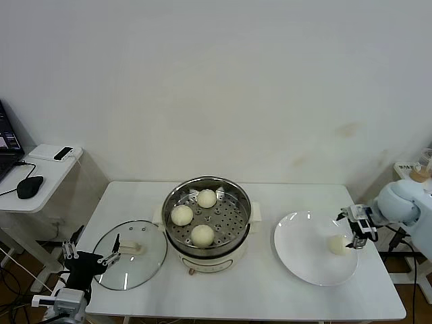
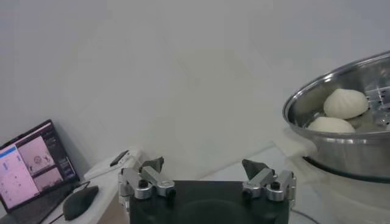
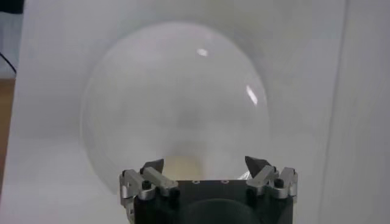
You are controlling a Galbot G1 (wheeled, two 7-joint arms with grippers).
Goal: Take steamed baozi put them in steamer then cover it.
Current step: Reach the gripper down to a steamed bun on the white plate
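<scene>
The steel steamer [image 1: 237,202] stands mid-table with three baozi on its perforated tray: one [image 1: 206,198] at the back, one [image 1: 181,214] on the left, one [image 1: 202,234] at the front. A fourth baozi [image 1: 338,245] lies on the white plate [image 1: 304,253]. My right gripper [image 1: 356,235] is open well above it; in the right wrist view this baozi [image 3: 183,165] sits low between the spread fingers of the gripper [image 3: 206,164]. The glass cover [image 1: 145,263] lies flat left of the steamer. My left gripper [image 1: 94,247] waits open and empty at its left edge.
A side table [image 1: 47,177] with a laptop [image 2: 30,164], mouse [image 1: 30,186] and phone stands to the left. The left wrist view shows the steamer wall [image 2: 347,146] with two baozi [image 2: 345,102] inside. Table edges run close to both arms.
</scene>
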